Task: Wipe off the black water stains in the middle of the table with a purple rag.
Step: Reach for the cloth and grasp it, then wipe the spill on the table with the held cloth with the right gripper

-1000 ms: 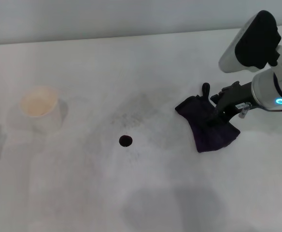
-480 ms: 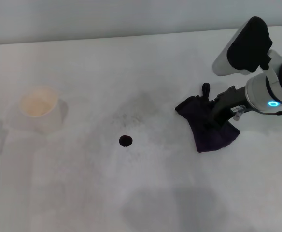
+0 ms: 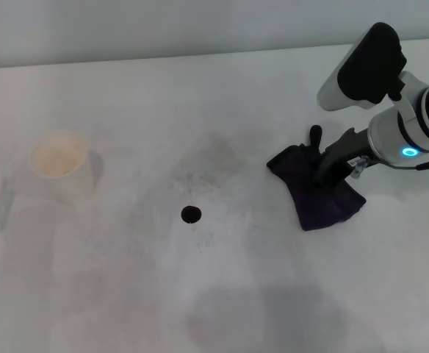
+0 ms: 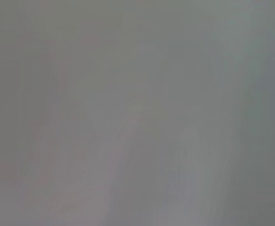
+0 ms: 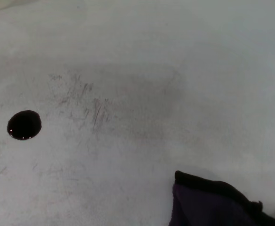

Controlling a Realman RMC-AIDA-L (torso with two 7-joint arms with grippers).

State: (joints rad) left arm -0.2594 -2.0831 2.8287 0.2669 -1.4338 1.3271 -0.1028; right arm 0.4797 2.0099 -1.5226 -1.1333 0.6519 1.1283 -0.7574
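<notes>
White tabletop (image 3: 200,110), kinda smudgy, with the black blot (image 3: 191,214) mid-surface. Purple rag (image 3: 317,193) lies flat well off to its right, right end effector (image 3: 323,176) down on it; can't tell whether it's clamped yet. Rag looks soft and floppy, so I'd pinch a bunched middle fold.

Pale grey wall (image 3: 163,29) under soft, even light.

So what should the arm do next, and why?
Probably close the right gripper on the dark purple soft rag and lift: it sits at the rag, while the small round glossy black blot lies untouched, apart from it on the white matte table.
</notes>
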